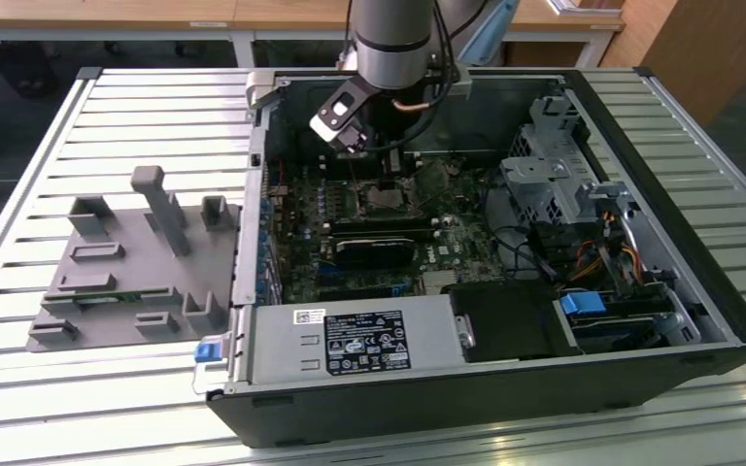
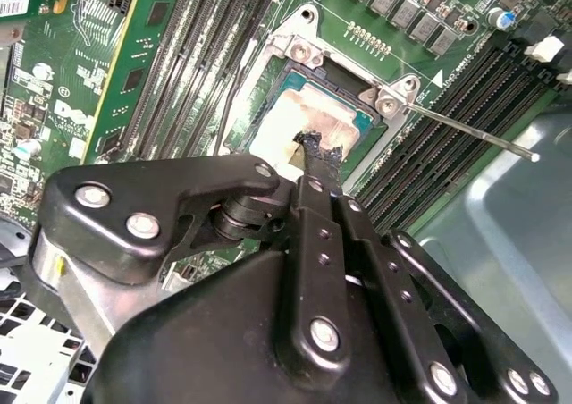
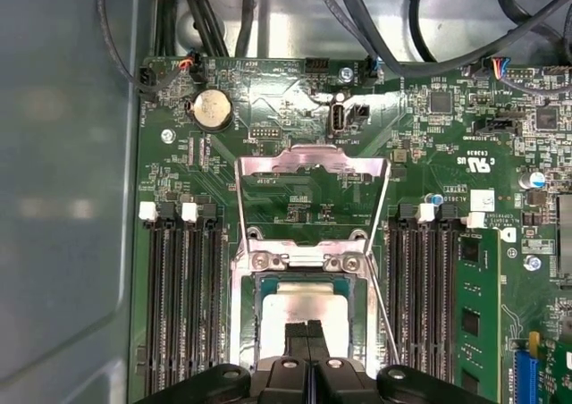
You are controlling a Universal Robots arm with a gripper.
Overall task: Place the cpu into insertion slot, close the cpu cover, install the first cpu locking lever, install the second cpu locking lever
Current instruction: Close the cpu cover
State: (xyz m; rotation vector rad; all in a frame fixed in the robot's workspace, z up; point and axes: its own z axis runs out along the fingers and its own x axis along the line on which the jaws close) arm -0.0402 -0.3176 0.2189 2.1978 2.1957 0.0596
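Observation:
The cpu (image 3: 299,307), silver-grey with pale smears on top (image 2: 308,118), lies inside the insertion slot (image 3: 243,319), whose silver rim (image 2: 273,64) surrounds it. The cpu cover (image 3: 313,161) is flipped open away from the slot, and green board shows through its cut-out centre. A thin locking lever (image 2: 469,134) stands free beside the slot and appears as a fine wire (image 3: 382,315) in the first wrist view. My gripper (image 2: 317,149) is shut, its narrow tips at the cpu's top face (image 3: 308,332). In the exterior view it hangs (image 1: 392,163) over the slot (image 1: 384,197).
Long black memory slots (image 3: 183,306) (image 3: 420,306) flank the socket on both sides. Cables (image 3: 402,55) run along the case wall beyond the board. A labelled power supply (image 1: 360,342), a drive cage (image 1: 555,184) and a grey fixture (image 1: 127,262) outside the case are nearby.

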